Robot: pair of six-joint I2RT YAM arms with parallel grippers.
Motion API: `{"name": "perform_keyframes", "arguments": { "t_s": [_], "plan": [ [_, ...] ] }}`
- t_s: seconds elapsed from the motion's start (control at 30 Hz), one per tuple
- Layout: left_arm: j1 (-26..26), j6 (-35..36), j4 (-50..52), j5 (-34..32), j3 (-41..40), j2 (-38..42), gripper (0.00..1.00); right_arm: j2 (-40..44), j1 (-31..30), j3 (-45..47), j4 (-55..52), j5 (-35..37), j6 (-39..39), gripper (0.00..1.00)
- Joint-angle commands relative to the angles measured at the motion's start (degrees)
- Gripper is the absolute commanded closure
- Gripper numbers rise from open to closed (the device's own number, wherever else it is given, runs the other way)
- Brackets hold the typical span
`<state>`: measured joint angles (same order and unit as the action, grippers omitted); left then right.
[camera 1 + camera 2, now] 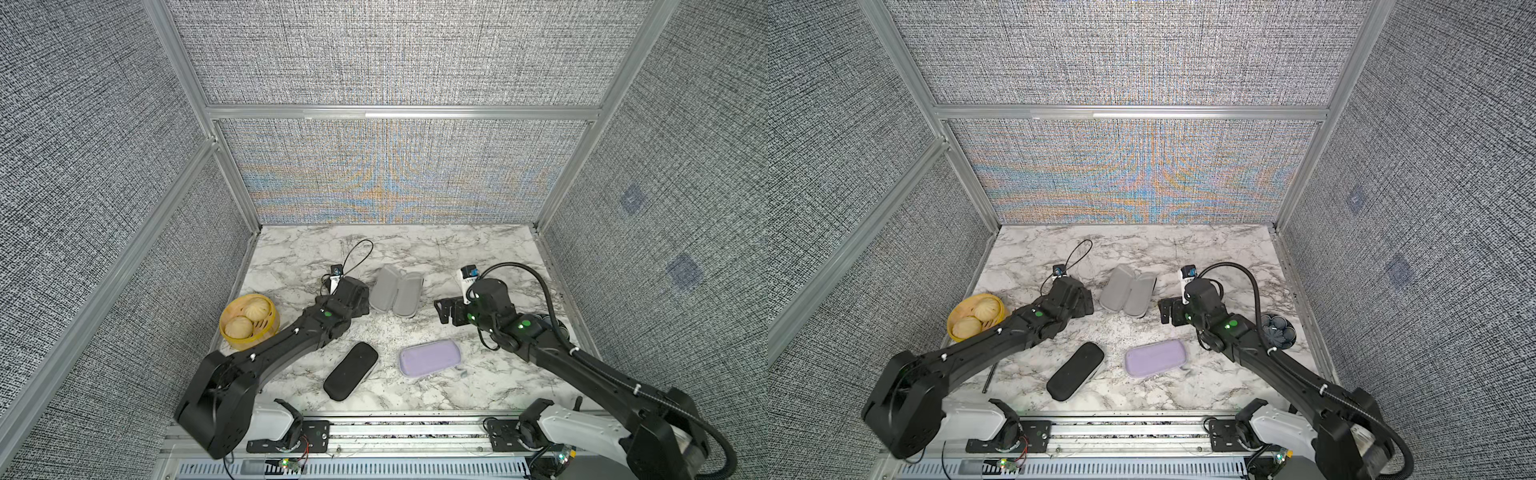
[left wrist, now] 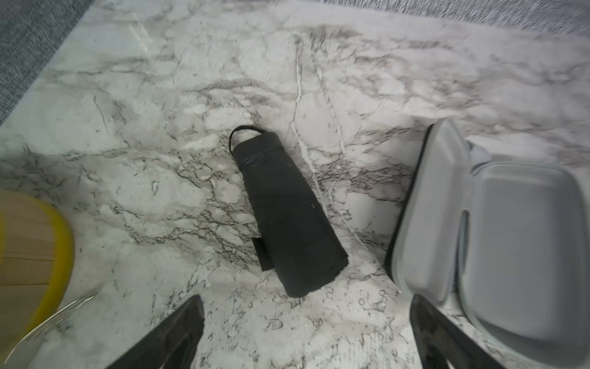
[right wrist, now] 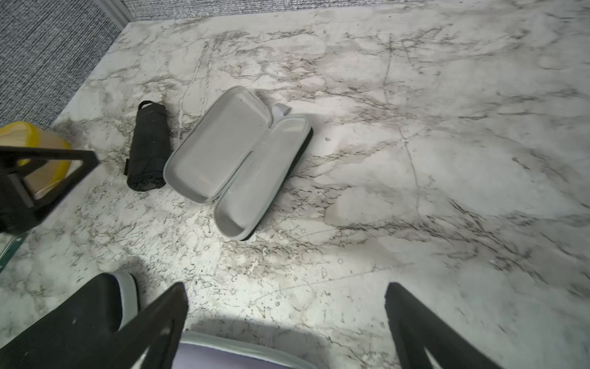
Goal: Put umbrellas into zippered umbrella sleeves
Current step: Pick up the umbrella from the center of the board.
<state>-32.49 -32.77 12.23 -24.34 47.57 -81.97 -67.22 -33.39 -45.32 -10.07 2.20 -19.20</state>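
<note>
You are working in a robotics lab cell, not a home or a shop. Grey woven fabric panels point(image 1: 386, 54) held in aluminium framing point(image 1: 399, 113) wall the bench in on three sides. The marble-patterned tabletop point(image 1: 457, 249) serves as a small test bench. The left arm point(image 1: 286, 343) and the right arm point(image 1: 590, 370) are mounted on a slotted metal rail point(image 1: 407, 432) along its near edge. A bare circuit board with lit LEDs point(image 1: 286, 464) and loose red wires point(image 1: 306, 446) sit exposed by that rail. The yellow basket of buns point(image 1: 268, 328) near an open grey-lined case point(image 1: 397, 296) looks like a set of staged props.
</note>
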Motion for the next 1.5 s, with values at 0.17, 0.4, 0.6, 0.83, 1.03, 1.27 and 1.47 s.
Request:
{"name": "perform_keyframes", "arguments": {
  "t_s": [0.17, 0.4, 0.6, 0.83, 1.03, 1.27, 1.47],
  "plan": [
    [7.15, 1.75, 4.75, 9.89, 15.2, -20.21, 0.05, -9.7, 0.21, -6.44, -0.09, -5.88, 3.32, 0.01],
    [6.57, -0.16, 16.17, 2.58, 23.62, -28.39, 0.05, -11.34, 0.16, -6.3, -0.02, -6.49, 3.91, 0.01],
    [7.02, -0.16, 15.76, 4.55, 25.02, -31.36, 0.05, -11.38, 0.17, -5.54, 0.62, -6.89, 4.05, 0.01],
    [7.08, 0.15, 13.34, 8.83, 25.57, -35.19, 0.07, -10.78, 0.16, -4.88, 1.08, -6.69, 4.37, 0.01],
    [7.4, 2.72, 5.8, 15.48, 20.8, -32.26, 0.38, -11.9, 0.13, -4.79, 1.27, -6.45, 4.43, 0.01],
    [7.27, 5.87, 4.68, 16.73, 17.29, -23.35, 0.63, -12.73, 0.17, -4.16, 2.58, -7.56, 4.17, 0.01],
    [5.32, 7.11, 6.51, 19.2, 14.57, -13.39, 0.68, -14.4, 0.14, -4.49, 2.94, -7.67, 4.26, 0.01]
  ]
}}
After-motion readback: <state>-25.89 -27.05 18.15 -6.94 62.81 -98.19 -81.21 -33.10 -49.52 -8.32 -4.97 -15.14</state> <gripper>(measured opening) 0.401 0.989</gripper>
